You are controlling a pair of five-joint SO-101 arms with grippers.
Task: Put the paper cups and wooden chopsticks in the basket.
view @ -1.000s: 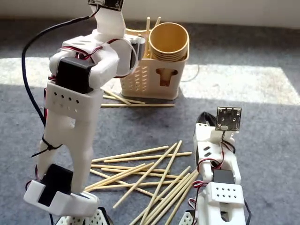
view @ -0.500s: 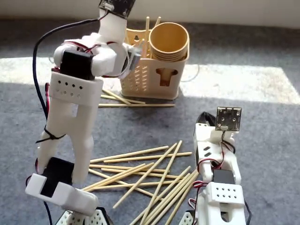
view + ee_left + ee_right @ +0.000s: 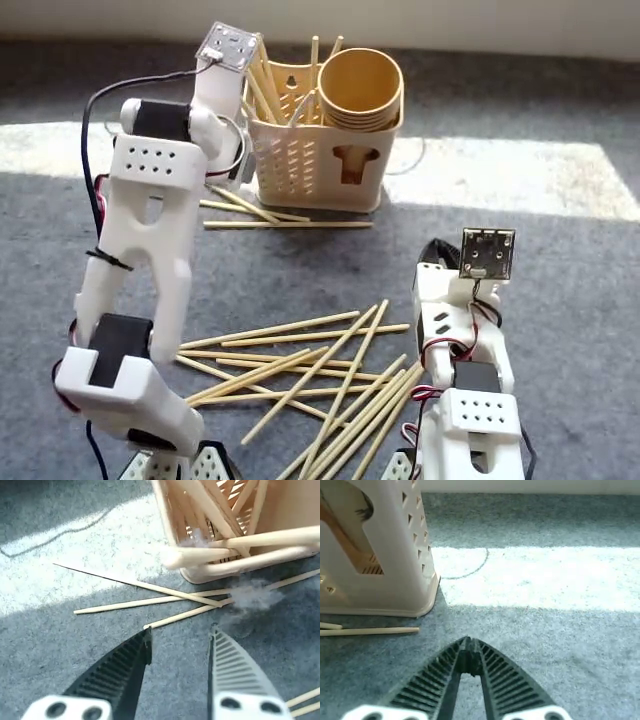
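Note:
A cream plastic basket (image 3: 300, 165) stands at the back of the grey carpet. A stack of paper cups (image 3: 361, 90) sits in its right half, and several wooden chopsticks (image 3: 264, 85) lean in its left half. Many more chopsticks (image 3: 310, 365) lie scattered on the carpet between the arms, and a few chopsticks (image 3: 262, 214) lie at the basket's foot. My left gripper (image 3: 180, 630) hangs open and empty just above those chopsticks (image 3: 150, 600), beside the basket's corner (image 3: 200, 562). My right gripper (image 3: 469, 652) is shut and empty, low over the carpet, short of the basket (image 3: 385, 555).
A sunlit strip (image 3: 510, 180) crosses the carpet behind the basket, with a thin cable (image 3: 60, 535) lying in it. One chopstick (image 3: 375, 630) lies along the basket's base. Bare carpet extends to the right of the basket.
My left arm has drawn back from over the basket and dropped to its left side. The chopsticks in the basket's left half have come into sight. The right arm has not moved.

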